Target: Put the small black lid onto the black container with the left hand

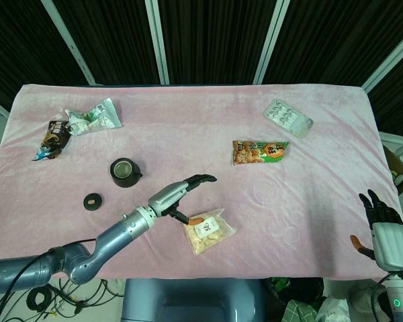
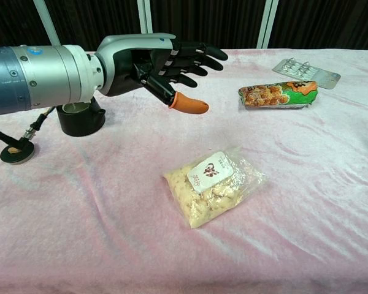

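Note:
The small black lid (image 1: 93, 201) lies flat on the pink cloth at the left, also seen low in the chest view as the lid (image 2: 16, 151). The black container (image 1: 124, 172) stands upright and uncovered just behind it, to the right; in the chest view the container (image 2: 80, 116) sits partly behind my left forearm. My left hand (image 1: 182, 195) hovers to the right of both, fingers spread, holding nothing; up close the left hand (image 2: 162, 64) shows extended fingers and an orange-tipped thumb. My right hand (image 1: 387, 231) rests at the table's right edge, fingers apart and empty.
A clear bag of pale snacks (image 1: 208, 230) lies under the left hand. An orange snack packet (image 1: 258, 152) and a blister pack (image 1: 287, 118) lie at the right rear. A crumpled green-white wrapper (image 1: 93, 117) and a dark wrapper (image 1: 54, 138) lie at the left rear.

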You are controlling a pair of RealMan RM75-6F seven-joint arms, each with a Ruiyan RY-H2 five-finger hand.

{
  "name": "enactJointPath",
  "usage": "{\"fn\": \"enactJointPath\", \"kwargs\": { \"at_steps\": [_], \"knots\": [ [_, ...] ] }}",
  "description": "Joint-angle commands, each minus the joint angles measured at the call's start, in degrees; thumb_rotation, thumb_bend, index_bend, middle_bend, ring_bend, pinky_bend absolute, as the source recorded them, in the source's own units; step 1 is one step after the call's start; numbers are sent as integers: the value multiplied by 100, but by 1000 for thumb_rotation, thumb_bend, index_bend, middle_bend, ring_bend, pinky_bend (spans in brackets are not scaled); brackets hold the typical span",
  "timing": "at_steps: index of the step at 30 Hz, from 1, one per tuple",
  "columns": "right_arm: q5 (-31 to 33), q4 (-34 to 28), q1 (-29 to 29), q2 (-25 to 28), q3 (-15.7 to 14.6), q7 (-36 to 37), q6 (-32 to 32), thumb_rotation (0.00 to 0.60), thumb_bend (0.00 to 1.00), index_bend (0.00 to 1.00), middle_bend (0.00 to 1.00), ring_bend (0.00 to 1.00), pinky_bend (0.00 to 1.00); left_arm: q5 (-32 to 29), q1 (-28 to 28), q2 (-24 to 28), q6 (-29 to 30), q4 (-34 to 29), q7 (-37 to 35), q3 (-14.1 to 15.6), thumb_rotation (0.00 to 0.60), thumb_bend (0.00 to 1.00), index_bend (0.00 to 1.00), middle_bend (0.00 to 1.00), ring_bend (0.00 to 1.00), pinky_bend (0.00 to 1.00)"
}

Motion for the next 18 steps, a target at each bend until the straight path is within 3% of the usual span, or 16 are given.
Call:
{"fn": "enactJointPath", "kwargs": {
  "at_steps": [1,18],
  "knots": [
    [9,-7,3,-3,-1,1,-11,600,153,0,25,137,190,-116,-28,41,-44,-11,57,23,600,237,108,78,0,76],
    [7,-18,-12,9,-4,-27,13,600,154,0,25,137,190,-200,29,424,204,-69,658,251,600,236,147,93,0,88]
  ]
}}
